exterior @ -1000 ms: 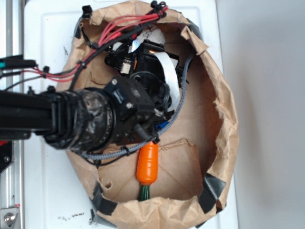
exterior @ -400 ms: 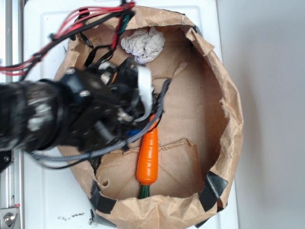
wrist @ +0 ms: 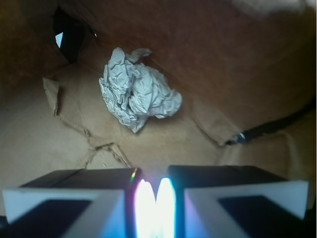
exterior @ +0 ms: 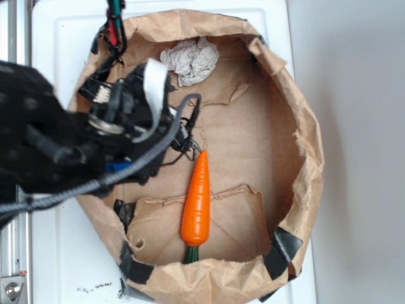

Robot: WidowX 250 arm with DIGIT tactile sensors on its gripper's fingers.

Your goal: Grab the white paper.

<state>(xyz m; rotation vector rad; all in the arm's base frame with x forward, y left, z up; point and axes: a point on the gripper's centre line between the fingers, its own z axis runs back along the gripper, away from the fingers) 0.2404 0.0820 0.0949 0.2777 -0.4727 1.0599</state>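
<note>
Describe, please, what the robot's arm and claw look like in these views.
The arm is black and bulky, trailing a grey braided cable, a white ribbon cable and red wires. The claw has two black blocky fingers with white-edged pads.

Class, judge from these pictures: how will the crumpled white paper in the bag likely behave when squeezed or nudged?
The white paper is a loose wad full of creases, so it probably compresses easily and weighs little. Its lumpy shape suggests it would slide or tumble rather than roll on the brown bag floor.
</note>
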